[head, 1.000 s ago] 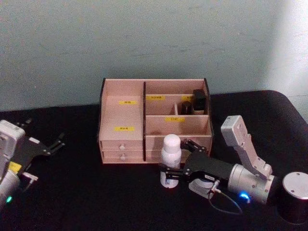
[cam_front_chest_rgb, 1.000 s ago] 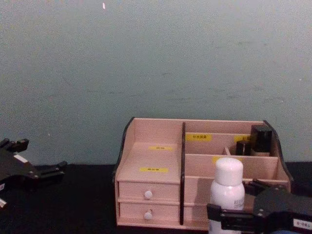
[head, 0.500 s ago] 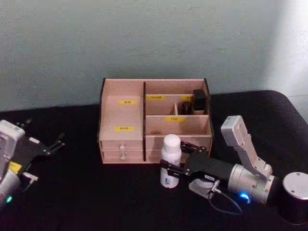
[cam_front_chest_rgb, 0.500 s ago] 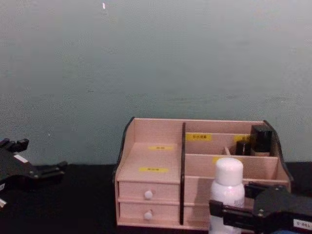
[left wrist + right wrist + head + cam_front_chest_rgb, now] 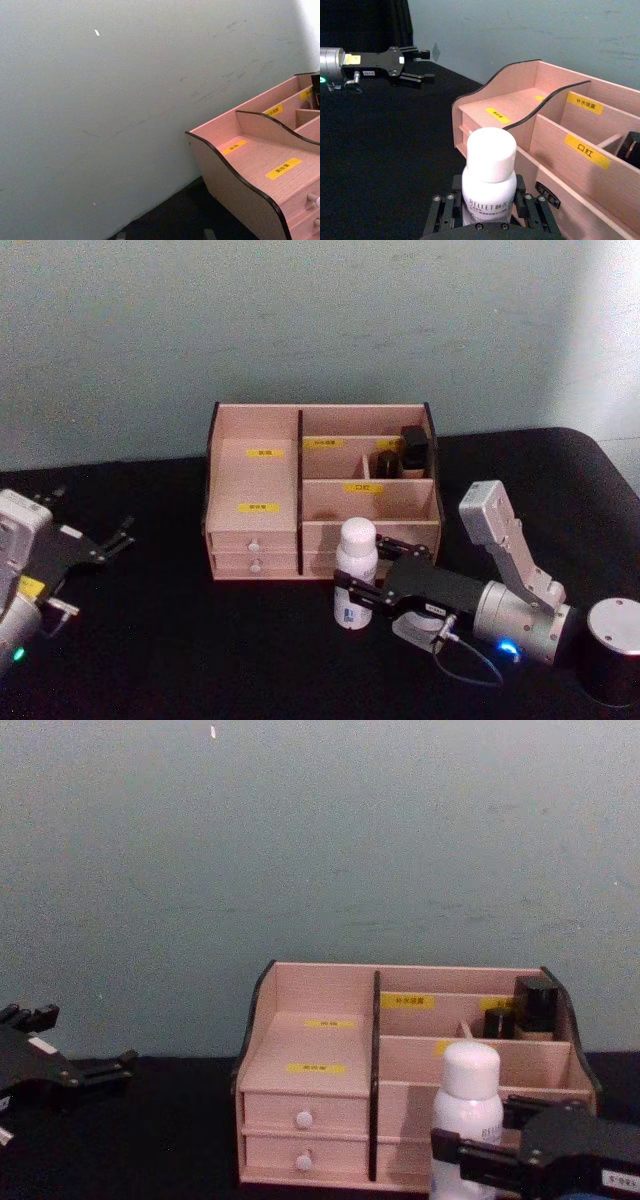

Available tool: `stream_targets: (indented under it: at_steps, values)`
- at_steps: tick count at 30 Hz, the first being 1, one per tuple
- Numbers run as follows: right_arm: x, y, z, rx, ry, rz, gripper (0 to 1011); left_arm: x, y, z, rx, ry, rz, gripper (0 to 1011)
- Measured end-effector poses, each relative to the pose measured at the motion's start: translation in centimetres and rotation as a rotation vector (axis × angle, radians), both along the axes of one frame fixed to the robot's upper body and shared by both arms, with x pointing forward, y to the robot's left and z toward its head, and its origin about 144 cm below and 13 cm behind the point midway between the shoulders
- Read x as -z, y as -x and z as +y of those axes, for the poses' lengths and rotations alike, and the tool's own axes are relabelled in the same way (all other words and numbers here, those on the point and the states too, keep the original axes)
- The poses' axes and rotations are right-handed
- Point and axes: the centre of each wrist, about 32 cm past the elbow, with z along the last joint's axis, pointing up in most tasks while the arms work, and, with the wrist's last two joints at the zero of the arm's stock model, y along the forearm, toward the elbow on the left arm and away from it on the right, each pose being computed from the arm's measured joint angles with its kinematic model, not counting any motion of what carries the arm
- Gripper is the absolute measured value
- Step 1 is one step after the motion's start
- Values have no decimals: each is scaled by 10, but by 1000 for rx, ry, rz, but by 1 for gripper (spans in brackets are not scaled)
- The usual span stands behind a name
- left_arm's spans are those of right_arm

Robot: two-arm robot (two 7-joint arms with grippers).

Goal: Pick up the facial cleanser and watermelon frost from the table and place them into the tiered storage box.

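Jaws of the right gripper (image 5: 358,580) pinch the white, dome-capped facial cleanser (image 5: 357,543); left gripper (image 5: 426,64) splayed.

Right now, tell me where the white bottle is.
In the head view the white bottle is right of centre, in front of the tiered storage box, gripped by the right hand.
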Motion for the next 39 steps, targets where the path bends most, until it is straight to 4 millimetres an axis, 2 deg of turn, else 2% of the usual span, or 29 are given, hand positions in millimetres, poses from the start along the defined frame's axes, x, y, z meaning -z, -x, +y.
stream_targets:
  at_steps: [11,20,30,39]
  values:
    - [-4,1,-3,-42,5,-35,593,0,0,0,0,0,0,1001]
    - [-27,-4,-6,-76,-55,-89,592,0,0,0,0,0,0,1001]
    - [-59,-28,3,-7,-141,-151,592,0,0,0,0,0,0,1001]
    - [-76,-52,18,107,-83,-213,592,0,0,0,0,0,0,1001]
